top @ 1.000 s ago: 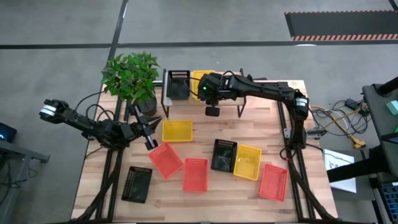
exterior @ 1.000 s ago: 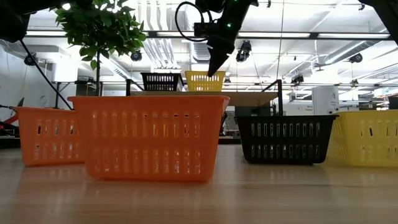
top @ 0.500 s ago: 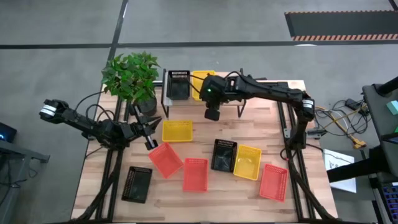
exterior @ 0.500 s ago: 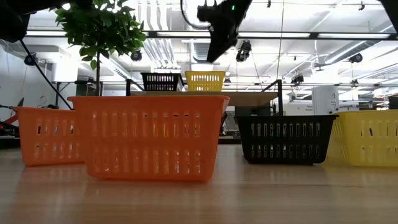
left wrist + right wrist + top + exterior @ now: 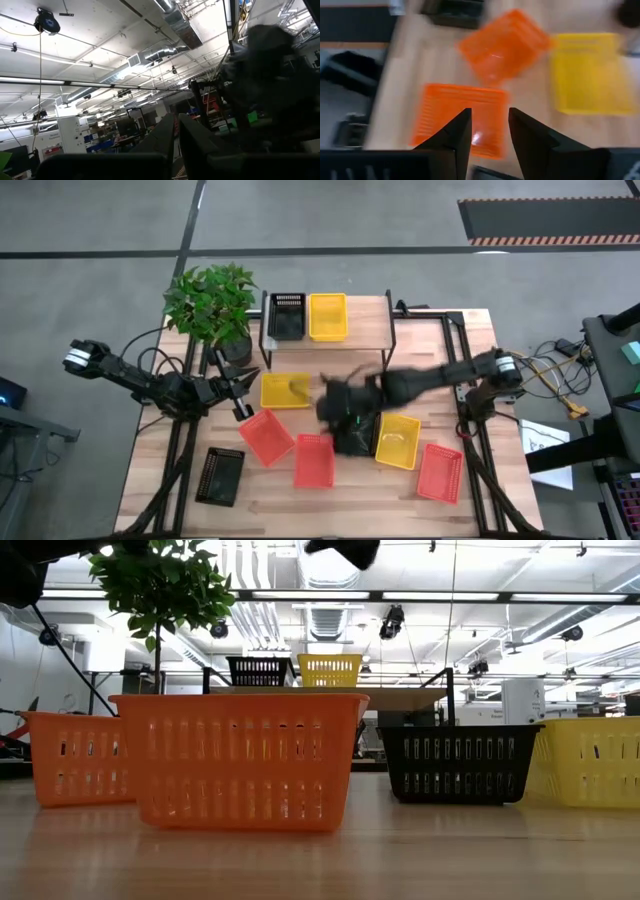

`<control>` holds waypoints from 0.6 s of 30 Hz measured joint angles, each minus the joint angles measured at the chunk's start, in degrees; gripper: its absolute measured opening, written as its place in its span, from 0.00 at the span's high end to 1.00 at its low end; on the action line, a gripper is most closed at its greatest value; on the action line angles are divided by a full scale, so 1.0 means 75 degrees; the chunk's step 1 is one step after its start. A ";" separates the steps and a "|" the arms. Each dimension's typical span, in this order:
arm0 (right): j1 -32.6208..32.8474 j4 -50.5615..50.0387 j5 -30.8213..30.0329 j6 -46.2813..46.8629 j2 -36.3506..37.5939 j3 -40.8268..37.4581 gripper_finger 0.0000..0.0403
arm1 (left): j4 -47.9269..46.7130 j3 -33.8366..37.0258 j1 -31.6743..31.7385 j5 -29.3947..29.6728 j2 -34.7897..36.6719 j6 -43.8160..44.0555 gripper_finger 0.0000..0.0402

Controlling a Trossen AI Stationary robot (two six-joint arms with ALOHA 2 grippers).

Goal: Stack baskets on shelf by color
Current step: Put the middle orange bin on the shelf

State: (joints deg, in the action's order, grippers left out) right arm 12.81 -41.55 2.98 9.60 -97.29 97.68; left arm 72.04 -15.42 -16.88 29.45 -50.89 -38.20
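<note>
Shelf (image 5: pixel 365 315) carrying 1 black basket (image 5: pixel 287 315) and 1 yellow basket (image 5: pixel 328 316), with right gripper (image 5: pixel 486 131) parted, empty, poised above loose baskets on the surface (image 5: pixel 420 370); next move: descend onto 1 rim, perhaps the orange basket (image 5: pixel 460 118).

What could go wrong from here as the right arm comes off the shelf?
1. The right claw, open and empty, hangs over a tight cluster: a black basket and a yellow basket sit side by side, so a descent could nudge the neighbour.
2. Two orange baskets lie close together and skewed, awkward for a clean pinch.
3. The left claw waits beside the loose yellow basket; both arms reaching there could cross.
</note>
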 joint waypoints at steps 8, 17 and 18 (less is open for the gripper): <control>0.1332 0.1367 -0.1051 0.1212 -0.0950 -0.0393 0.58 | 0.0014 0.0000 -0.0006 -0.0001 0.0006 0.0045 0.97; 0.1840 0.1468 -0.1384 0.1854 -0.2322 -0.0041 0.54 | -0.0069 0.0000 -0.0022 -0.0003 -0.0109 0.0256 0.97; 0.1840 0.1479 -0.1405 0.1854 -0.2475 0.0049 0.54 | -0.0070 0.0000 -0.0028 -0.0003 -0.0124 0.0256 0.97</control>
State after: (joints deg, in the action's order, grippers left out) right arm 26.61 -30.46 -7.55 23.51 -115.85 98.05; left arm 71.51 -15.42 -17.10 29.43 -51.83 -36.27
